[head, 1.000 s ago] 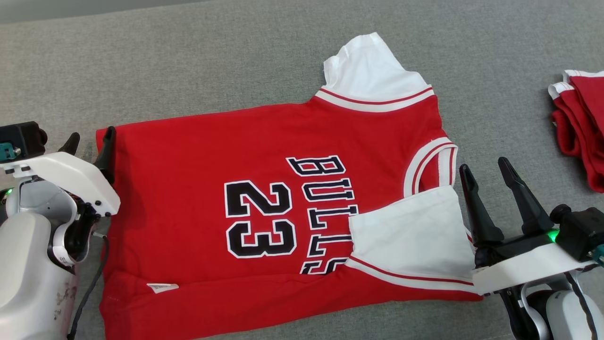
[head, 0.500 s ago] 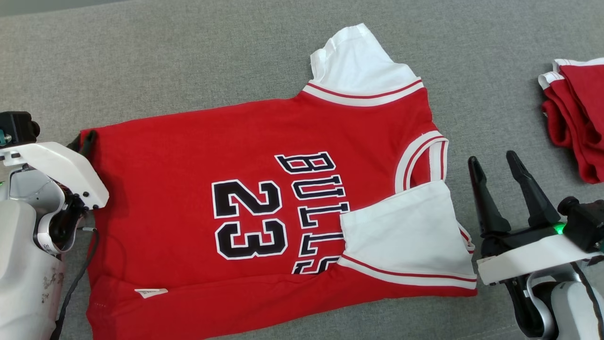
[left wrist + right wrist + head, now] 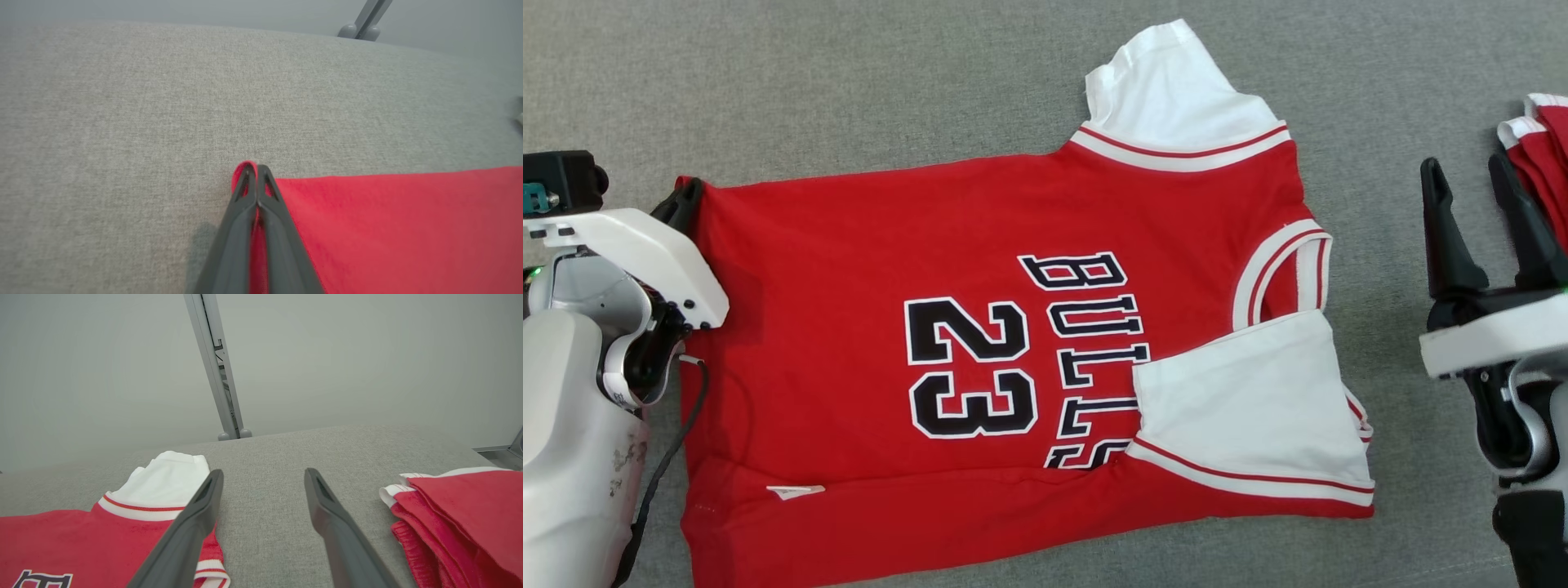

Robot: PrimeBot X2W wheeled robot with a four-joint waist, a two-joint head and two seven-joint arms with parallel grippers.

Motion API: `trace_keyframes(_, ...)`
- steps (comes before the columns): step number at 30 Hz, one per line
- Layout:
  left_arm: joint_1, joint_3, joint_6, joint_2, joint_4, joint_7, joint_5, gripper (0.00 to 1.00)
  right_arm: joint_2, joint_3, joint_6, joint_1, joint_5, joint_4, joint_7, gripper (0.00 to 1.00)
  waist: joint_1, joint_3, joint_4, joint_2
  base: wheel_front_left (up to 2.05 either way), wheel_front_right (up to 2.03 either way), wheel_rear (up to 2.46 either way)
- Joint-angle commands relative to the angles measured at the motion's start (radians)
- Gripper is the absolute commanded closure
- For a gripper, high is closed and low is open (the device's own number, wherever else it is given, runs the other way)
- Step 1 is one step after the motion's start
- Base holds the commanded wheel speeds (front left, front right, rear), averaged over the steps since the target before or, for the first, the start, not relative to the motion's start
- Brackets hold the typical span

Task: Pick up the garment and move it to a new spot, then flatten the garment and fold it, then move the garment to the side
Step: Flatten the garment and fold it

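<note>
- My left gripper (image 3: 256,169) is pressed together on the far hem corner of the red jersey (image 3: 980,245), which lies spread on the grey cushion (image 3: 849,82).
- My right gripper (image 3: 1463,175) is spread and empty, between the jersey and a red pile (image 3: 1543,163).
- Best, I judge: lift low, and bring the right to the matching shoulder corner so the edge travels straight.
- Can't tell how many layers I pinch.
- The near hem is cut off in the head view.

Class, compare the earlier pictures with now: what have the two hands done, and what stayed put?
The left hand shut on a corner of the jersey. The right hand, still open, moved off from the jersey toward the pile. Jersey and pile stayed in place.
</note>
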State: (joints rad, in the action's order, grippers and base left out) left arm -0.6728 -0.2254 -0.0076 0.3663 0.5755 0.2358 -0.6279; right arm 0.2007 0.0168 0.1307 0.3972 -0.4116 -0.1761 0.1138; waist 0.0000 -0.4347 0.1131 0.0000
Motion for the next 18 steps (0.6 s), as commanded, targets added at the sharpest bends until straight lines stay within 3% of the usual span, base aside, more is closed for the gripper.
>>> trace_keyframes(1, -0.022, -0.002, 0.003, 0.003, -0.007, -0.006, 0.005, 1.00, 0.011, 0.006, 0.000, 0.031, -0.012, -0.013, 0.002, 0.00, 0.0000, -0.016, -0.014, 0.0000, 0.00, 0.00, 0.00)
trace_keyframes(10, -0.082, -0.041, 0.005, -0.040, -0.069, -0.030, 0.031, 1.00, 0.110, 0.101, 0.000, 0.313, -0.106, -0.196, -0.057, 0.00, 0.0000, -0.098, -0.100, 0.0000, 0.00, 0.00, 0.00)
trace_keyframes(18, -0.131, -0.073, -0.012, -0.090, -0.075, -0.063, 0.035, 1.00, 0.199, 0.273, 0.000, 0.548, -0.172, -0.353, -0.182, 0.00, 0.0000, -0.162, -0.180, 0.0000, 0.00, 0.00, 0.00)
